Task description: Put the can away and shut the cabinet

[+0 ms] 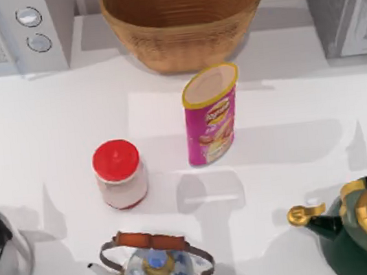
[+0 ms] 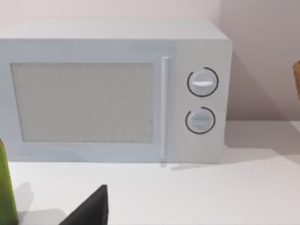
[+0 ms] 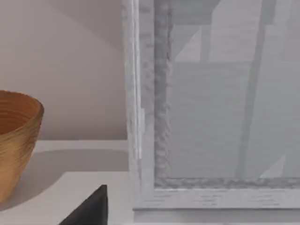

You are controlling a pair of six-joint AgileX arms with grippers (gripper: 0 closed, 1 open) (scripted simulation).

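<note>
We judge the task barely begun. The can, a pink tube with a yellow rim, stands upright near the middle of the top view on the white table, untouched and well apart from the cabinet at the upper right of the frame. In the right wrist view the cabinet fills the right side, its pale panel facing us; we cannot tell from here whether its door is open or closed.

Our grippers give us little: a dark tip at the lower edge of each wrist view, so we cannot tell their state. Nothing is held as far as we can see.

Everything remains: grasp the can, carry it to the cabinet, place it inside, and shut the door.
</note>
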